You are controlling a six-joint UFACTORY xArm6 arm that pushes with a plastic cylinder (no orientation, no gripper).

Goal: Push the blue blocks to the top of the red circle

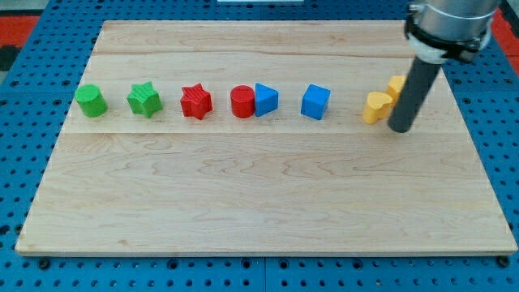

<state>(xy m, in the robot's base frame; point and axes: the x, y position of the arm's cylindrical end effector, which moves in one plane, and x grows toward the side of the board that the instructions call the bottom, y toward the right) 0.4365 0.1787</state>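
A red circle (242, 101) stands near the middle of the wooden board. A blue triangle (266, 100) touches its right side. A blue cube (315, 101) sits further to the view's right, apart from both. My tip (400, 128) is at the view's right, to the right of the blue blocks, just to the right of a yellow heart (375, 106). The dark rod partly hides a second yellow block (396, 84) behind it.
A red star (195, 101), a green star (144, 99) and a green cylinder (91, 100) stand in a row at the view's left. The board (259, 195) ends in edges on all sides, with blue pegboard around it.
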